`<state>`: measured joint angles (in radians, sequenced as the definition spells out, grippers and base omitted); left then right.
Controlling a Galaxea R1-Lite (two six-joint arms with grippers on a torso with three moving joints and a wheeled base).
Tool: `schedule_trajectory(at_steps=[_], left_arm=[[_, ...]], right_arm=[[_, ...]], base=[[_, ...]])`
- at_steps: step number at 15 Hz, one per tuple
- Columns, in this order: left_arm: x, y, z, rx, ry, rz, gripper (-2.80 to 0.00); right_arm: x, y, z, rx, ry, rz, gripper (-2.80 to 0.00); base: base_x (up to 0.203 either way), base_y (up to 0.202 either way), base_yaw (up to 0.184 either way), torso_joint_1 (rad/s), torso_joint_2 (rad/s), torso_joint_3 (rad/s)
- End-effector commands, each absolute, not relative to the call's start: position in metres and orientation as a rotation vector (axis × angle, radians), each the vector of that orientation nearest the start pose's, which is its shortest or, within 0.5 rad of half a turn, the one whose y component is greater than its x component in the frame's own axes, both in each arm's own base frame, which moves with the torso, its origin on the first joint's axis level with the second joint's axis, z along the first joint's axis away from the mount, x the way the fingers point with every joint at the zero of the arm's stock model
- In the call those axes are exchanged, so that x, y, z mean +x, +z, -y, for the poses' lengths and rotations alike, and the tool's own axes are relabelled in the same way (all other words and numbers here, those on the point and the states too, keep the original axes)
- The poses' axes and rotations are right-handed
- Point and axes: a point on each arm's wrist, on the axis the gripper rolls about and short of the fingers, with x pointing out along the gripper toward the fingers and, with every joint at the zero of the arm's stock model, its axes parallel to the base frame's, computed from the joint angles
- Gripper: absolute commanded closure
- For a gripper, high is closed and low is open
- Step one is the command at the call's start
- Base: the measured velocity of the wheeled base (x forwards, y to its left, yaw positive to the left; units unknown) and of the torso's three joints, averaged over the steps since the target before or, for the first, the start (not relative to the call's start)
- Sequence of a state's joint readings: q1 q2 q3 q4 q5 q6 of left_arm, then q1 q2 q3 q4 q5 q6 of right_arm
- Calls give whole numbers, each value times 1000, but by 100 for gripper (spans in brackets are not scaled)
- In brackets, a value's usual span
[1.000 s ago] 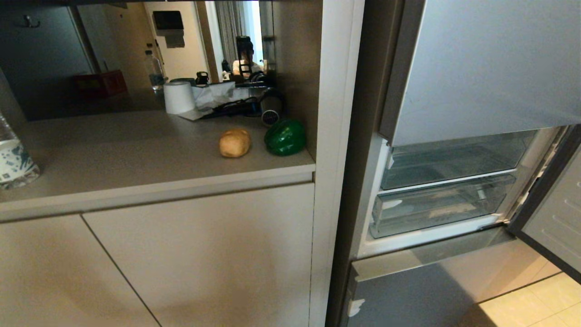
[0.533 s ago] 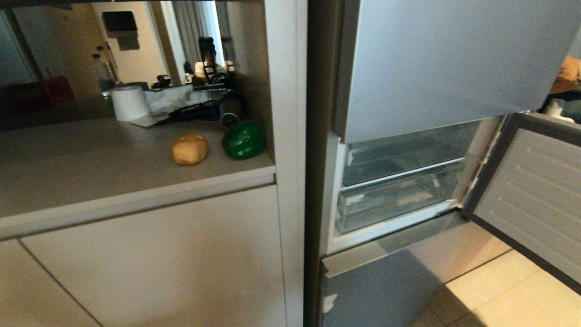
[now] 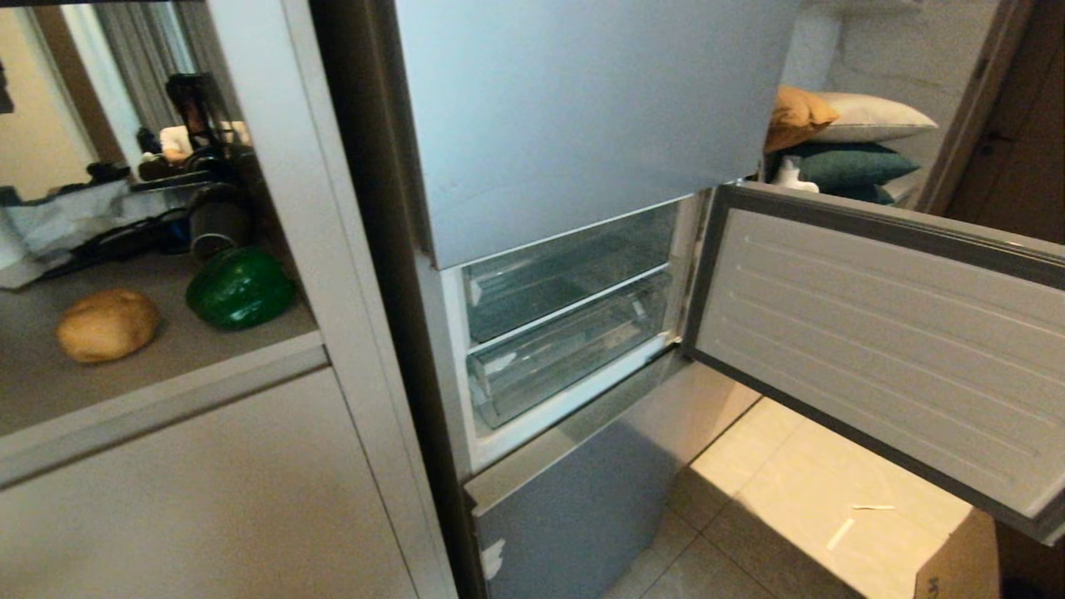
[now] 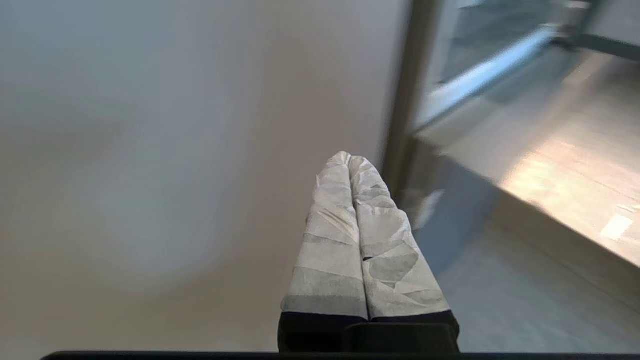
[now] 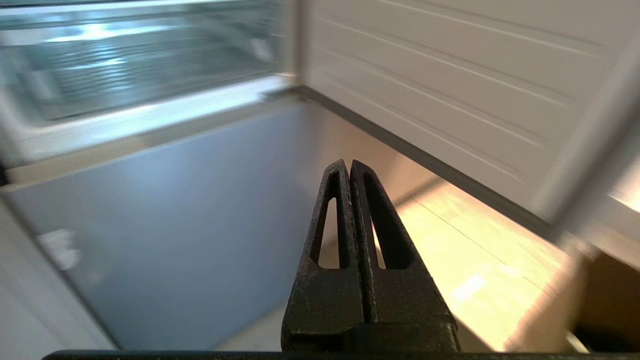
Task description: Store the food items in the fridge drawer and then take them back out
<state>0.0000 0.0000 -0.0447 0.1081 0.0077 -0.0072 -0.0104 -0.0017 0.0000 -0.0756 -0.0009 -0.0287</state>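
Note:
The food items lie on the grey counter (image 3: 166, 374) at the far left of the head view: a glossy green bell pepper (image 3: 239, 287) and a tan rounded lump (image 3: 108, 324) beside it. The fridge's middle section stands open, its door (image 3: 882, 333) swung out to the right. Inside it sits the fridge drawer, a clear plastic bin (image 3: 566, 358) with white tape scraps, empty. Neither gripper shows in the head view. My left gripper (image 4: 349, 157), wrapped in white tape, is shut and faces the beige cabinet front (image 4: 175, 150). My right gripper (image 5: 348, 164) is shut before the lowest blue-grey panel (image 5: 175, 225).
The tall top fridge door (image 3: 582, 108) is closed. A cardboard box (image 3: 957, 557) stands on the tiled floor (image 3: 790, 491) under the open door. Pillows (image 3: 849, 133) are stacked behind it. Cables and clutter (image 3: 100, 225) fill the back of the counter.
The whole head view has swung to the right, so the counter and food now sit at the left edge and the open door fills the right. The things themselves have not moved.

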Motion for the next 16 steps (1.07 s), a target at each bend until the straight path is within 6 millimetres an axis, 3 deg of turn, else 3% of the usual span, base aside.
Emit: schedule_trajectory(at_steps=[1,6,9,13,16], left_arm=[[-27,77,0,-7,8,-64,0],[-27,77,0,-7,8,-64,0],[-27,77,0,-7,8,-64,0],[-27,77,0,-7,8,-64,0],[-27,77,0,-7,8,-64,0]], right_arm=[[-21,75,0,-19,-16,47,0],[-21,75,0,-26,-12,47,0],[-19,81,0,-25,-26,45,0],[4,132,3,117,-197,9,0],[49,172,16,281,-400,-45,0]], base=[[-1,12,-177,6,2,2],[-2,7,-164,4,2,3],[-1,2,-29,2,1,1],[0,0,0,0,0,0],[0,0,0,0,0,0]])
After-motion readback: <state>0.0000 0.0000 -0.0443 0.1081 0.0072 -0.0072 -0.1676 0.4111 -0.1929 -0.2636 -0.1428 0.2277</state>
